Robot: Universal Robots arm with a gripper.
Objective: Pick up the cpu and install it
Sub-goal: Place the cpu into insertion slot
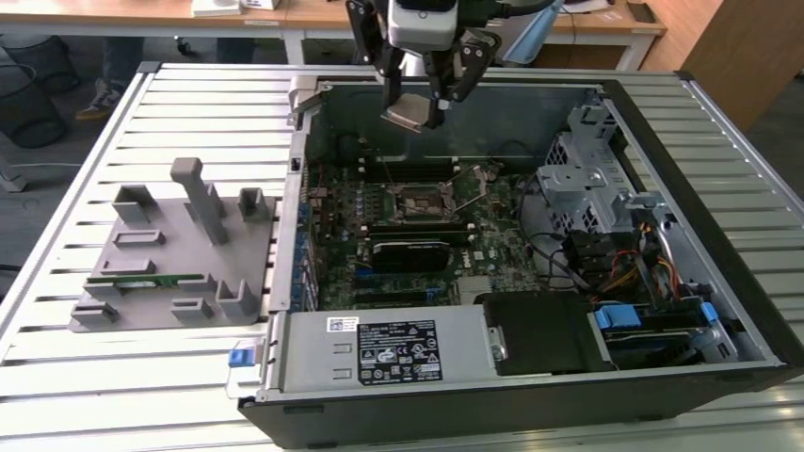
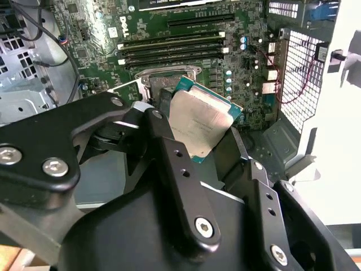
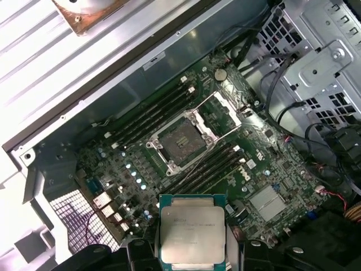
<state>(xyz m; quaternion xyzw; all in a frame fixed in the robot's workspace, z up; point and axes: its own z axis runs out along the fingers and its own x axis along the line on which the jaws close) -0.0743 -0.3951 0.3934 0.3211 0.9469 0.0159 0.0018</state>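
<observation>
Exterior view, left to right. White slatted metal tabletop (image 1: pixel 188 104) runs across the whole frame, with bare slats along the left edge and lower left. At the left centre a grey plastic fixture (image 1: pixel 176 254) with upright posts stands on it. A long thin green memory stick (image 1: pixel 145 280) lies in the fixture's lower left part.

Just right of the fixture an open black computer case (image 1: pixel 741 311) lies on its side, its walls boxing in the green motherboard (image 1: pixel 503 226). A silver power supply box (image 1: pixel 377 350) fills the case's lower edge.

The black square metal-framed socket (image 1: pixel 425 198) sits mid-board, with open air straight above it. In the first wrist view the socket (image 3: pixel 181 138) is uncovered, its hinged frame looks swung open, and black memory slots (image 3: pixel 149 110) run along both sides.

Upper centre of the exterior frame: the black two-finger tool (image 1: pixel 421 105) hangs over the case's far wall, well above the board. It is mostly open, just the chip's width, gripping the small flat square silvery-grey metal cpu (image 1: pixel 409 117) by opposite edges. The cpu is tilted and touches only the fingers, well apart from the socket.

In the second wrist view the tool (image 2: pixel 194 132) holds the cpu (image 2: pixel 197 121) in front of the socket (image 2: pixel 169 79). The first wrist view shows the tool (image 3: pixel 193 254) with the cpu (image 3: pixel 193 231) metal face up and pale edge visible.

Right of the socket, a grey perforated metal drive cage (image 1: pixel 585 179) and cable bundles crowd the case's right side, leaving less room there.
</observation>
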